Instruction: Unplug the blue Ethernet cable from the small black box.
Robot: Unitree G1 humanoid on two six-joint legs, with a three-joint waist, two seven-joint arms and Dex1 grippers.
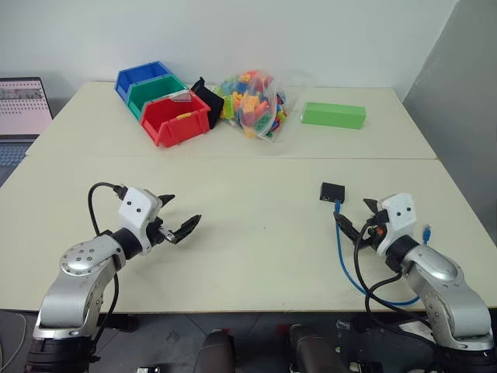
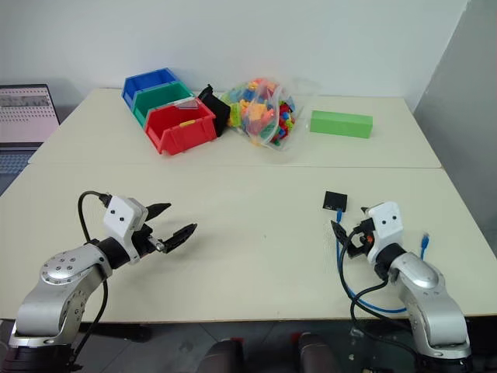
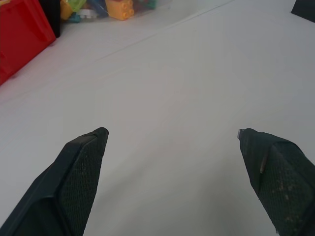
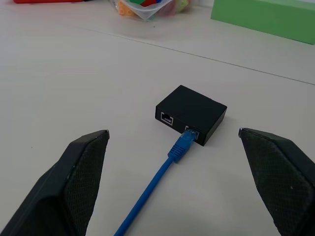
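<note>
1 box [image 4: 193, 114] w/ 2 ports, 1 blue cable [image 4: 162, 178] plugged in, mid-right on table [image 1: 256, 241]. 3 bins [image 1: 163, 102], 1 green block [image 1: 333, 115]. No legible text. L gripper [image 1: 180, 215] & R gripper [image 1: 359, 217] both wide open, empty.

Clutter along the far side of the table [image 1: 233, 256].
Blue bin [image 1: 140, 78], green bin [image 1: 154, 91] and red bin [image 1: 175, 119] sit together beside a bag of toy bricks [image 1: 252, 103]; a green block [image 1: 333, 115] lies apart; a laptop [image 1: 22, 109] stands at the left.

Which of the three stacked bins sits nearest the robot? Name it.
The red bin: it is at the front of the row, with the green bin and blue bin behind it.
</note>
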